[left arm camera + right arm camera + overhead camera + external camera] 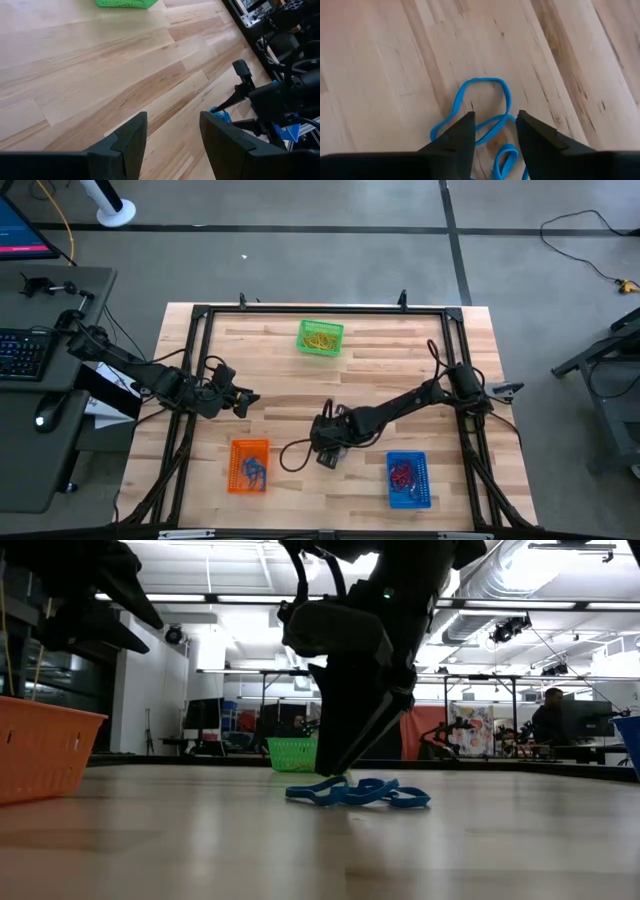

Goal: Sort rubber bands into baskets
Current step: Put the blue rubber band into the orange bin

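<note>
Right now you are at the pick-up step: your right end effector (494,131) is down on the tabletop (270,370), near the middle of the front half, with its fingers spread a little and straddling a small tangle of blue rubber bands (485,117). From the low view the fingertips appear to touch the wood with the bands (358,792) lying at their feet, not yet pinched.

Your left end effector (243,396) hovers toward the left side of the tabletop, fingers apart and holding nothing.

Three baskets wait: the green basket (321,337) by the back edge holds yellow bands, the orange basket (249,465) near the front edge on the left holds blue ones, and the blue basket (408,479) near the front edge on the right holds red ones.

Next, I judge you need to close the right fingers so that at least one strand sits between the pads, then lift straight up and check the tangle comes along. By the sorting already visible, the blue bands probably belong in the orange basket, so you carry them toward the front left.
</note>
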